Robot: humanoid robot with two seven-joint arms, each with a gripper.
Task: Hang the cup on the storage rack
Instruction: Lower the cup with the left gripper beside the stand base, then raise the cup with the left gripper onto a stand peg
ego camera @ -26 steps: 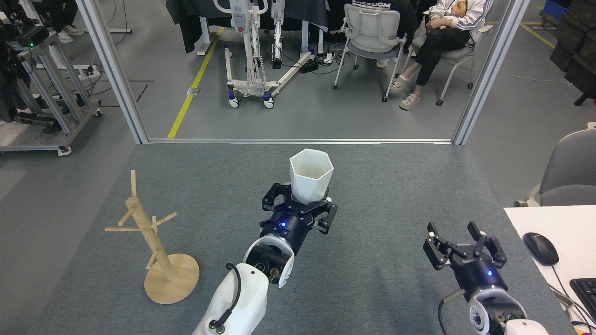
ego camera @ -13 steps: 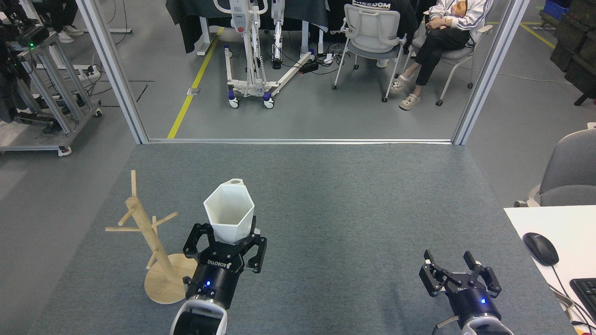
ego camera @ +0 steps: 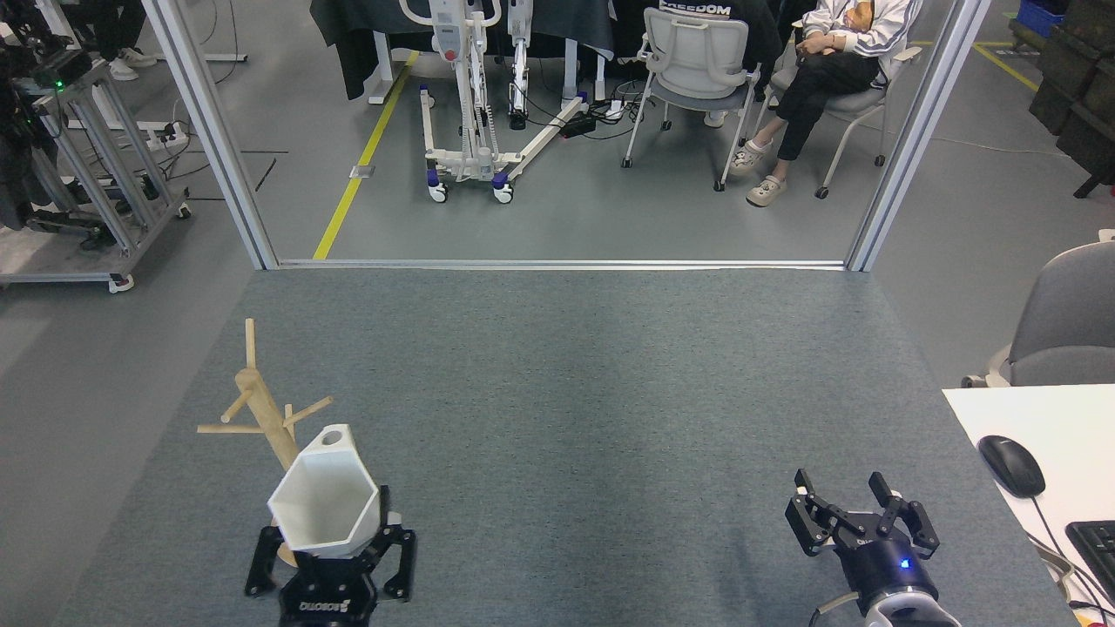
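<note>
The left gripper (ego camera: pixel 331 557) clamps the white hexagonal cup (ego camera: pixel 323 503) by its base, loop handle toward the wooden mug tree (ego camera: pixel 264 416) for hooking; the right gripper (ego camera: pixel 858 519) waits empty, fingers spread.

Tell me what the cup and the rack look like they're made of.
The cup: matte white with crisp flat facets and no glare, so likely plastic or unglazed ceramic; I can't tell which. The storage rack: pale unfinished-looking wood, with a tan colour and thin dowel pegs.
</note>
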